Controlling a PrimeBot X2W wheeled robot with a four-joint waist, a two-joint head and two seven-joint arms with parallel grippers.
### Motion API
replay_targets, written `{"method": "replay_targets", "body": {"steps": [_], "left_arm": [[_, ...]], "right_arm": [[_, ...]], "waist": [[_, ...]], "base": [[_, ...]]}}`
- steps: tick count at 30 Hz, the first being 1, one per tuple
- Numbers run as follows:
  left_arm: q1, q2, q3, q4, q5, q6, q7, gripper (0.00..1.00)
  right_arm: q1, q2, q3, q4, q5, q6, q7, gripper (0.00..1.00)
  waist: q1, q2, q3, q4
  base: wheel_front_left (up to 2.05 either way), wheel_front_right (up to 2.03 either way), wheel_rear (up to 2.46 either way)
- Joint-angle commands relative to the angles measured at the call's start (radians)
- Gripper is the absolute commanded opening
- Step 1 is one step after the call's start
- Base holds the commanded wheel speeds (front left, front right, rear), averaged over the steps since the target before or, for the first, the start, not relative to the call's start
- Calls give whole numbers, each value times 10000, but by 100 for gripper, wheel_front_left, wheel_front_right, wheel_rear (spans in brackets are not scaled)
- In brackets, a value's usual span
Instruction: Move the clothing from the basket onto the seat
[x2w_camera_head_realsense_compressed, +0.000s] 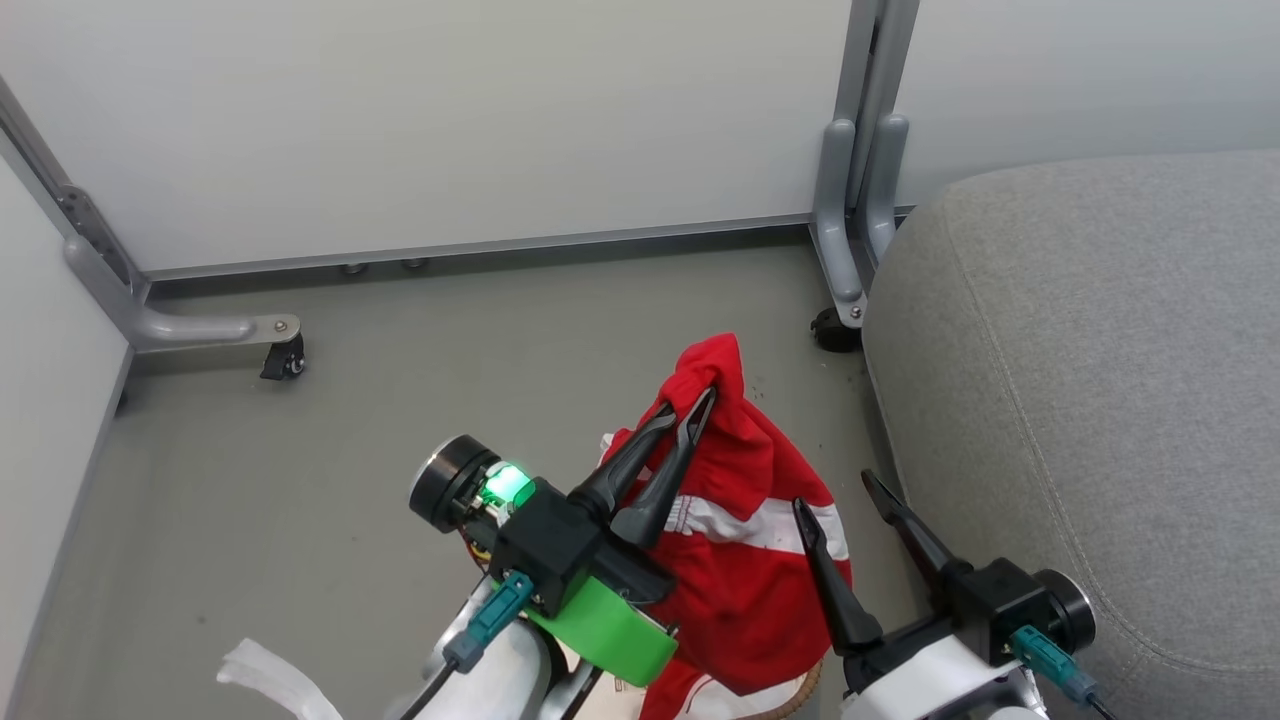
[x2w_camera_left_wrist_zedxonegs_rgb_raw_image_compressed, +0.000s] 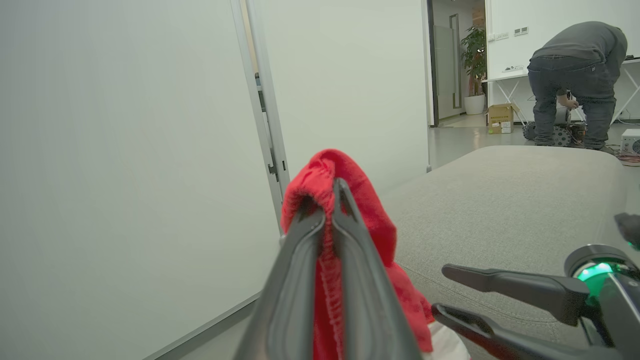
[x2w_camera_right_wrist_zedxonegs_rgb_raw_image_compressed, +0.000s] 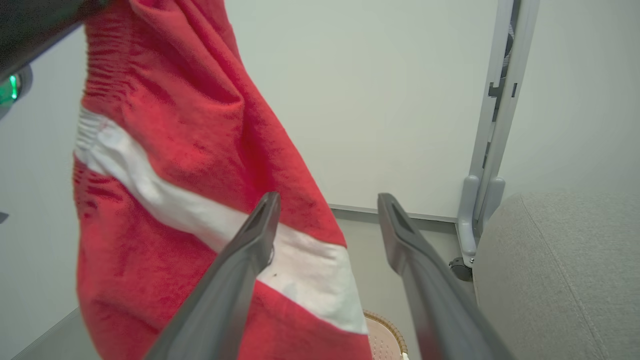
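Above the basket (x2w_camera_right_wrist_zedxonegs_rgb_raw_image_compressed: 383, 339), left gripper (x2w_camera_head_realsense_compressed: 692, 402) clamping red garment (x2w_camera_head_realsense_compressed: 745, 590), right gripper (x2w_camera_head_realsense_compressed: 834, 490) spread wide, beside seat (x2w_camera_head_realsense_compressed: 1100, 400).

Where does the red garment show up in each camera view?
Head view: red garment at lower centre, hanging from the left gripper.
Left wrist view: red garment at bottom centre, clamped in that gripper.
Right wrist view: red garment across the left half, white band showing.
Shared landmark: grey seat, right side in all three.

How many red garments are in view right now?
1: a soft red fabric garment with a white band hangs from the shut left gripper, beside the grey woven seat. Another may be hidden beneath it.
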Motion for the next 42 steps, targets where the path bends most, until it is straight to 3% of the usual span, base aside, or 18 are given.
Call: {"method": "replay_targets", "body": {"steps": [1,12,13,15,35,36,37,42], "left_arm": [[-168,95,-56,-127,-42,-20,-6,0],[-395,390,-458,-620,-95,-61,43,0],[-396,408,-479,-657,-124,-62,41,0],[-387,447,-497,-696,-151,-59,79,0],[-322,567,-371,589,-366,395,475,0],[-305,542,-314,629,-365,490,490,38],[-292,522,-275,671,-375,565,510,100],[-245,556,-256,924,-374,790,670,100]], "right_arm": [[-76,-37,17,152,35,-3,-31,100],[-236,-89,438,1158,242,-3,-31,100],[-262,-154,647,1257,237,-1,-31,94],[-336,-232,878,1337,260,-3,-31,0],[-246,-326,1042,1264,554,-3,-31,0],[-238,-334,1045,1262,561,-3,-31,0],[-235,-339,1044,1257,568,-3,-31,0],[-204,-332,1007,1218,605,-3,-31,0]], "waist": [[1,0,23,47],[1,0,64,329],[1,0,65,358],[1,0,73,403],[1,0,78,440],[1,0,74,426],[1,0,72,414],[1,0,67,379]], "base": [[0,0,0],[0,0,0],[0,0,0],[0,0,0],[0,0,0],[0,0,0],[0,0,0],[0,0,0]]}}
